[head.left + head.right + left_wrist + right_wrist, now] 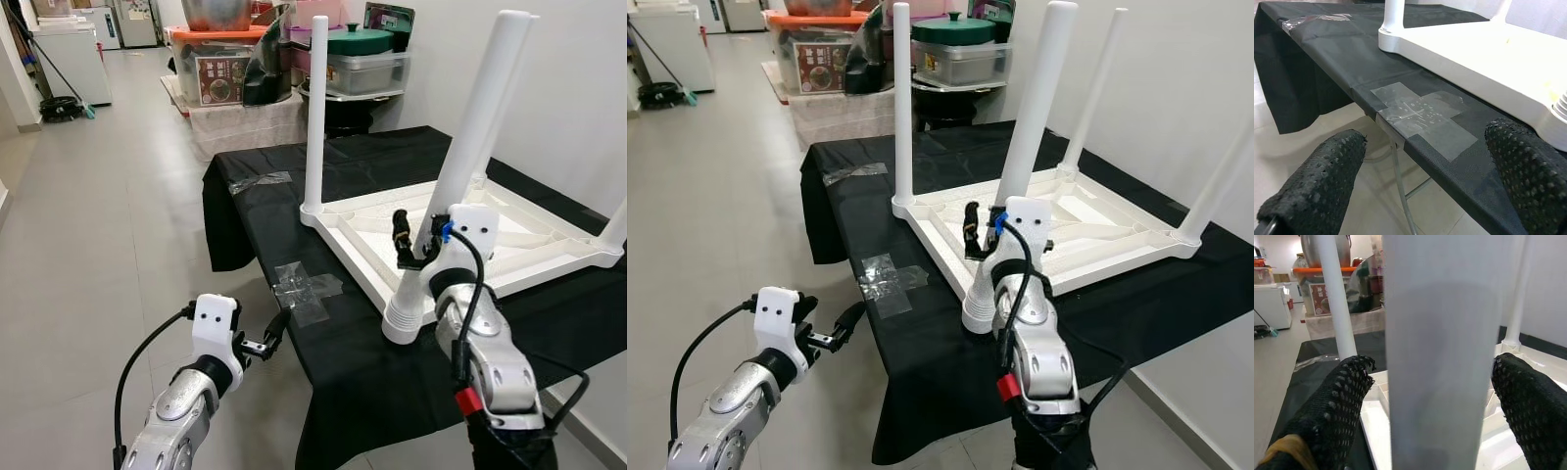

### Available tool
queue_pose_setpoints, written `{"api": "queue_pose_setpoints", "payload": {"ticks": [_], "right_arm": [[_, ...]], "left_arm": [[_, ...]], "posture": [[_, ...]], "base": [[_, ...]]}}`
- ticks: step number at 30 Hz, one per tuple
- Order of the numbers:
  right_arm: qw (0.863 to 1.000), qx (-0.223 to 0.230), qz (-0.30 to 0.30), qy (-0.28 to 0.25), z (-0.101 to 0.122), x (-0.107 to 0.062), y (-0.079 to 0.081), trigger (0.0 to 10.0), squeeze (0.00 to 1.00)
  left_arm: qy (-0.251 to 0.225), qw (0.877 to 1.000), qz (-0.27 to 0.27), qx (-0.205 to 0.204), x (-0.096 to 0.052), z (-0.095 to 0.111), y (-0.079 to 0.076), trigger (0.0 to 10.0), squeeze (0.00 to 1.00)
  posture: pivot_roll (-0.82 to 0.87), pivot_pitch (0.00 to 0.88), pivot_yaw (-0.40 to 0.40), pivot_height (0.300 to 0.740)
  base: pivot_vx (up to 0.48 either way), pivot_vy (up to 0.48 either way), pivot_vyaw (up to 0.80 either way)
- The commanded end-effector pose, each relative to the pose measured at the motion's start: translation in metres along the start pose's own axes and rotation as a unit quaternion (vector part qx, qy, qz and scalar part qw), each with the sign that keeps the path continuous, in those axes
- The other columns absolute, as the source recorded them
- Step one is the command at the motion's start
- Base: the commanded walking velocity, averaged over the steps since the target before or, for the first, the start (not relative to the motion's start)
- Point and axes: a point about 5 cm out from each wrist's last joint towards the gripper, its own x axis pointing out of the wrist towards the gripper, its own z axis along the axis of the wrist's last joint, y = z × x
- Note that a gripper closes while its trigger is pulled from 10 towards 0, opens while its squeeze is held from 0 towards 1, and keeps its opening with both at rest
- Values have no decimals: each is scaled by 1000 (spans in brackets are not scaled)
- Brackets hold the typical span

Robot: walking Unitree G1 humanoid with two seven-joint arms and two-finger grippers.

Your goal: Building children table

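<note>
Straddling leg: right gripper (414, 241) brackets the near white table leg (460, 166), fingers spread, seemingly not clamped, likely to seat or twist it.
Tabletop: ribbed white plastic tabletop (509, 240) lies inverted on black cloth (294, 186) so sockets face up.
Left gripper (271, 335): released, off the edge near the clear tape (304, 292).

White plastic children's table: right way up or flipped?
Flipped: the white plastic table lies top-down on the black cloth, legs pointing up.
</note>
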Motion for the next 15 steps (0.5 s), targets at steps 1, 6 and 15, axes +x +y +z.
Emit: {"api": "queue_pose_setpoints", "payload": {"ticks": [1,6,15], "right_arm": [[1000,-1,-2,4,0,2,-3,10000,1000],[1000,0,-2,4,0,2,-4,10000,1000],[1000,3,10,-1,3,-6,-2,10000,1000]], "left_arm": [[8,1000,-1,1,1,-4,0,10000,0],[8,1000,-1,1,0,-4,0,10000,0],[10,1000,-3,0,0,-5,0,10000,0]], "posture": [[10,0,-25,740],[11,0,-24,740],[3,0,-19,740]], "base": [[0,0,0],[0,0,0],[0,0,0]]}}
